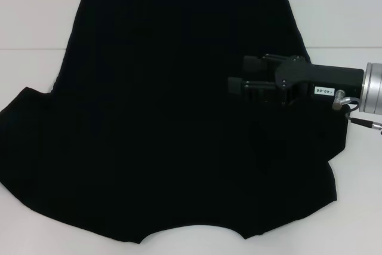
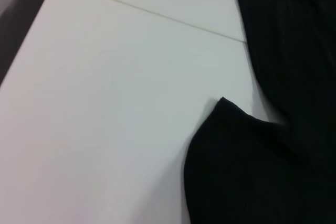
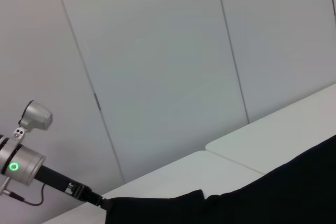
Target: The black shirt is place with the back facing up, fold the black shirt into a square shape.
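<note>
The black shirt [image 1: 167, 123] lies spread flat over most of the white table [image 1: 36, 22], its curved neckline at the near edge. My right gripper [image 1: 242, 73] reaches in from the right, well above the shirt's right half, fingers pointing left and apart; I see no fabric between them. The left wrist view looks down on a corner of the black shirt [image 2: 247, 166] lying on the bare table [image 2: 105, 119]. The left arm [image 3: 23, 163] shows in the right wrist view, beyond the shirt's [image 3: 252, 203] far edge; its gripper end merges with the black cloth.
A seam [image 1: 30, 48] runs across the tabletop where two white panels meet. Bare table shows left and right of the shirt's upper part. A grey panelled wall [image 3: 168, 66] stands behind the table.
</note>
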Robot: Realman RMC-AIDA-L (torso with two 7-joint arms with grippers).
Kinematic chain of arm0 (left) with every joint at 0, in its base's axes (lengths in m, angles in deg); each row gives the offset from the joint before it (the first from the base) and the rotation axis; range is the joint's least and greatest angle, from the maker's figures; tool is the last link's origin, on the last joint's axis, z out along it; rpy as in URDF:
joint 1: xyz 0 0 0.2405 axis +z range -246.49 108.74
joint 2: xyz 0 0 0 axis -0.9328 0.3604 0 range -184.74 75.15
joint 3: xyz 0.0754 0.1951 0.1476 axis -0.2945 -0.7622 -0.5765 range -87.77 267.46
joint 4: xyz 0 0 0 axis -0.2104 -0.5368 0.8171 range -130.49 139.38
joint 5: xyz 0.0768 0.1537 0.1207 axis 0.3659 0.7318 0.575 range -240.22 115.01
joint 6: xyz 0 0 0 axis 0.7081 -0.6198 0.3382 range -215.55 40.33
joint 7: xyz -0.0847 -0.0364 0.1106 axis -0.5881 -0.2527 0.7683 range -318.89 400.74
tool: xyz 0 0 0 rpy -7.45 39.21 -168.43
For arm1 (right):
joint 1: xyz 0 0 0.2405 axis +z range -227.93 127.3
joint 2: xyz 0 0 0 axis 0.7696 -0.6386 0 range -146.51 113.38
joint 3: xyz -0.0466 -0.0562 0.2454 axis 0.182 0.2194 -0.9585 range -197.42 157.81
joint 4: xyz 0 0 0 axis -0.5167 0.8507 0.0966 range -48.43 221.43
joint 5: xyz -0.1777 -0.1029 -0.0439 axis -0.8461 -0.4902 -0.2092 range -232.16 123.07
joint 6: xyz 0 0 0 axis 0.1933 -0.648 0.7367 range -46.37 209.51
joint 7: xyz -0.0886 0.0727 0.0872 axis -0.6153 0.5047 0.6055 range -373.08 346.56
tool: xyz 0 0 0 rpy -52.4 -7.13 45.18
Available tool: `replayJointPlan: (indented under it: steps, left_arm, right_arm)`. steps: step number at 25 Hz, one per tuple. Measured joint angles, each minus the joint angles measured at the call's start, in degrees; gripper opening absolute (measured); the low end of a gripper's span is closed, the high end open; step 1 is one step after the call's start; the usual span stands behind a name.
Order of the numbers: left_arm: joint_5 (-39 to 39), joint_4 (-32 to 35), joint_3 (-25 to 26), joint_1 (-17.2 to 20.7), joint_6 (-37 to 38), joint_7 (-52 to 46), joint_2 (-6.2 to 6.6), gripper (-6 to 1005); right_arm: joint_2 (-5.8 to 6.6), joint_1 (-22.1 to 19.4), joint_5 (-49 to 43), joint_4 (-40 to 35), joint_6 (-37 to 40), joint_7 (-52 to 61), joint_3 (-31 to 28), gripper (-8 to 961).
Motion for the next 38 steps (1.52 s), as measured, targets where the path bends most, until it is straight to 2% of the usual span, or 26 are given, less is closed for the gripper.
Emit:
replayJointPlan:
  steps: [11, 25, 34, 38]
  left_arm:
    - [-1.8, 0.6, 1.2, 0.1, 4.1, 0.1, 0.18, -2]
    - [-2.3, 0.3, 3.8, 0.6, 5.0, -0.4, 0.35, -1]
    - [-2.5, 0.3, 3.9, 1.0, 5.7, -0.3, 0.3, 0]
    - [-5.1, 0.3, 3.7, 0.6, 7.3, 0.3, 0.28, 0]
  right_arm:
    - [0.11, 0.1, 0.1, 0.1, -0.5, -0.8, 0.0, 852]
    - [0.11, -0.1, 0.2, 0.3, -1.0, -1.4, 0.0, 853]
    - [0.11, -0.2, 0.4, 0.3, -0.9, -1.4, 0.0, 853]
    - [0.12, -0.5, 0.9, 0.3, -0.7, -1.4, 0.0, 853]
